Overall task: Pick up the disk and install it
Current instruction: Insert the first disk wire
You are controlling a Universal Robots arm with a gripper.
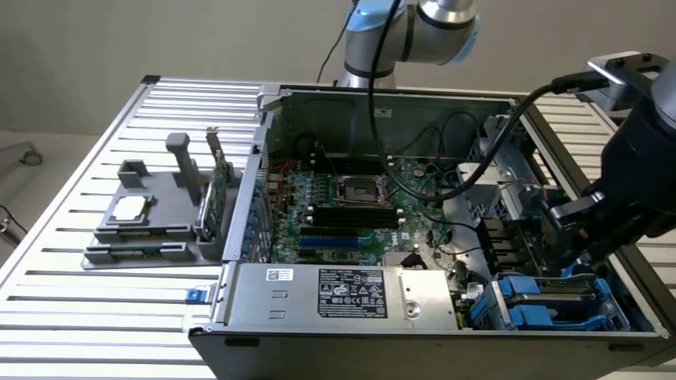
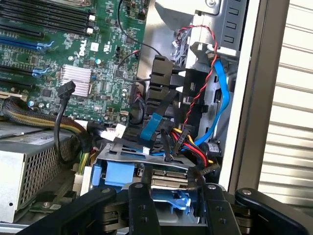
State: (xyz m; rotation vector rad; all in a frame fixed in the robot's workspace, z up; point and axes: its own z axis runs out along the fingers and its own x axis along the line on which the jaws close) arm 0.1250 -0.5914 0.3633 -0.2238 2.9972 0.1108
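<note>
— Blue plastic between two black fingers: is that the disk?
— Yes. In the wrist view the end effector [image 2: 178,190] has its fingers [image 2: 142,210] part open, not gripping the disk [image 2: 168,178]. What shows of the disk is a strip of silver-grey metal with a connector row and a bit of blue frame. The rest, label included, is hidden under the fingers or cut off by the picture's edge.
— Where is it sitting?
— Low in the drive bay at a corner of the open computer case [image 1: 423,352], towards the exterior view's right. Just beyond it hangs a tangle of cables [image 2: 188,137], red, yellow, black and blue, and past them is the green motherboard [image 2: 73,54].
— And from outside?
— The end effector [image 1: 565,249] hovers above the bay, where its tips are dark and hard to make out. The case lies on a slatted metal desk [image 1: 106,332]. Well apart, to the exterior view's left, stands a grey tray [image 1: 138,253].
</note>
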